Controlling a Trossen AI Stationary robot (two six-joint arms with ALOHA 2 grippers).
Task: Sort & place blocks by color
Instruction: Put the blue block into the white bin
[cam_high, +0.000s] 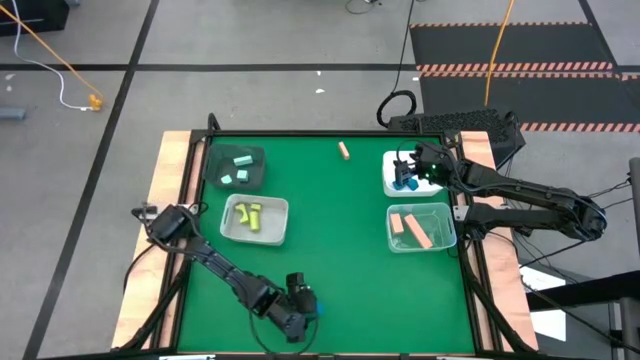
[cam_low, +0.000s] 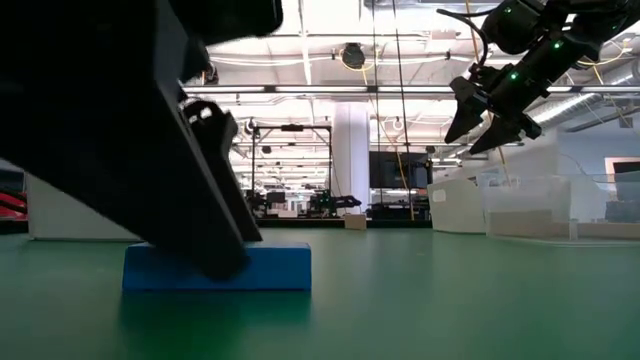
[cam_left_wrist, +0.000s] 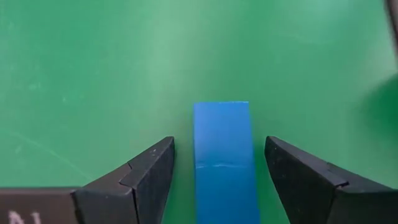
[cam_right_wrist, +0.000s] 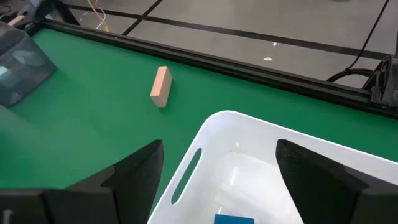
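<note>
From above, the left gripper (cam_high: 303, 300) sits low over the green table's (cam_high: 340, 250) near edge. Left wrist view: a blue bar (cam_left_wrist: 225, 162) lies flat, lengthwise between open fingers, ungripped. The right gripper (cam_high: 408, 170) hovers open over the white bin (cam_right_wrist: 249, 155), empty.

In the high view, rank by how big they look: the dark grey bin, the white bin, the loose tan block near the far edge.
1. Dark grey bin
2. White bin, partly hidden by the right arm, so unsure against the grey one
3. Tan block, clearly smallest

overhead view, table-level view, two wrist close-ups
</note>
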